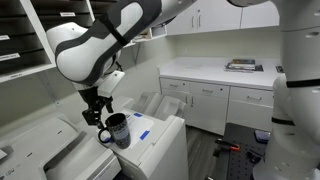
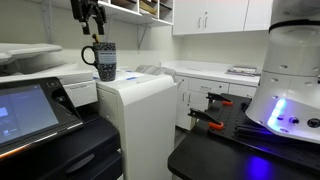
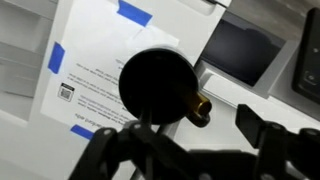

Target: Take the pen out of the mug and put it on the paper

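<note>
Mug (image 1: 117, 130), dark and glossy, upright near a corner of the white machine top (image 2: 135, 80). Shows in the wrist view from straight above as a black disc against the printed paper (image 3: 95, 75), with blue tape (image 3: 133, 12) at the sheet's edges; on the sheet or just beside it, cannot tell. Pen (image 3: 146, 122): only a gold-coloured end rising from the mug's mouth, blurred. Gripper (image 2: 92, 30) hangs just above the mug, fingers spread apart, clasping nothing.
</note>
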